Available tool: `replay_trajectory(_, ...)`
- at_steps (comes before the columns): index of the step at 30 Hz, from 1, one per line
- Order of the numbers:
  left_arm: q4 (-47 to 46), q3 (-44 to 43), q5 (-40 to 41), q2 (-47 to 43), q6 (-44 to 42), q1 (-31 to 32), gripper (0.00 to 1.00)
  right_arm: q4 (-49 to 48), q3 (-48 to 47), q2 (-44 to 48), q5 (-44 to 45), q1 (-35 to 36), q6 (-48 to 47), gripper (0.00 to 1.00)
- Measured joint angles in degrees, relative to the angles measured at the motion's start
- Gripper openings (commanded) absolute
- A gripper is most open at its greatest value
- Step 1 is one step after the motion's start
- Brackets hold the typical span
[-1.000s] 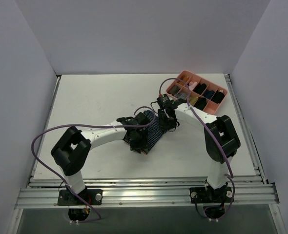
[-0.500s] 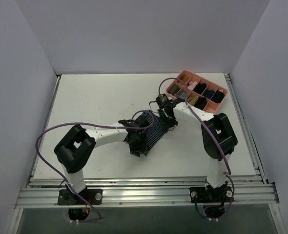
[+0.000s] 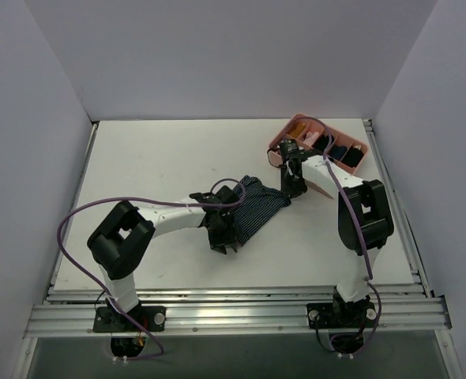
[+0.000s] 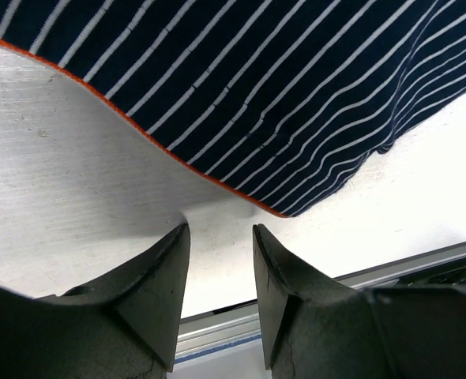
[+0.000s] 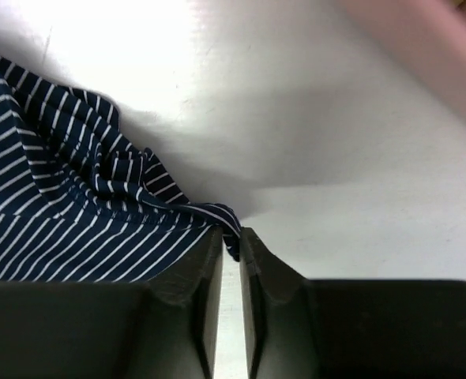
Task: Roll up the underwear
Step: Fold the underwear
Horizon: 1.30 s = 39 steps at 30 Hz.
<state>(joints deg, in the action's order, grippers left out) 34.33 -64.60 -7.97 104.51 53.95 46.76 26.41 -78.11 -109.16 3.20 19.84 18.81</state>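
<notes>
Right tool [image 5: 229, 237] was clamped shut on a bunched corner of the soft navy pinstriped cloth underwear [image 3: 257, 207], which was laid on the white bench [image 3: 154, 158] between both arms (orange-edged hem toward the left one). Left tool [image 4: 219, 233] was held narrowly parted, nothing gripped, just short of that hem.

A matte white counter [image 3: 154, 158] is enclosed by a plain pale back wall [image 3: 233, 55], a left wall [image 3: 28, 158] and a right wall [image 3: 446, 118]. Its near edge is bordered by aluminium rails [image 3: 233, 316]. The scene is lit evenly, and only faint shadows are cast.
</notes>
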Motion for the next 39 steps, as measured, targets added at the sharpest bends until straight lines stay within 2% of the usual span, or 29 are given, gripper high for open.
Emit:
replay_trajectory(3, 0.4, -0.4, 0.0, 0.3, 0.0, 0.0, 0.47, 0.0, -1.6, -0.3, 0.0, -1.0, -1.0, 0.19)
replay_trajectory(8, 1.6, -1.2, 0.0, 0.5, -0.1, 0.0, 0.47, 0.6, -4.7, -0.6, -0.7, -1.2, -2.3, 0.21)
replay_trajectory(17, 7.5, -5.2, 2.9, -2.9, -1.2, -1.9, 0.46, 1.2, -5.2, 0.4, -5.3, -0.7, -1.7, 0.17)
replay_trajectory(20, 6.4, -9.2, 3.0, -3.8, -2.2, -3.3, 0.43, 0.5, -3.0, 2.0, -6.6, 0.5, -0.6, 0.16)
replay_trajectory(24, 3.3, -10.8, 2.6, -3.6, -2.6, -3.7, 0.34, -1.6, 1.2, 2.9, -8.1, 3.6, 1.3, 0.16)
replay_trajectory(26, 1.5, -9.9, 1.8, -3.2, -2.2, -3.9, 0.29, -3.4, 4.1, 2.9, -9.0, 5.1, 2.6, 0.16)
replay_trajectory(32, -0.9, -1.6, 1.2, -4.2, -0.6, -6.7, 0.28, -6.8, 10.6, 2.9, -10.0, 8.3, 6.7, 0.16)
replay_trajectory(39, 0.1, 6.4, 1.6, -15.8, 1.1, -10.9, 0.28, -10.9, 17.2, 8.0, -9.6, 14.0, 12.9, 0.15)
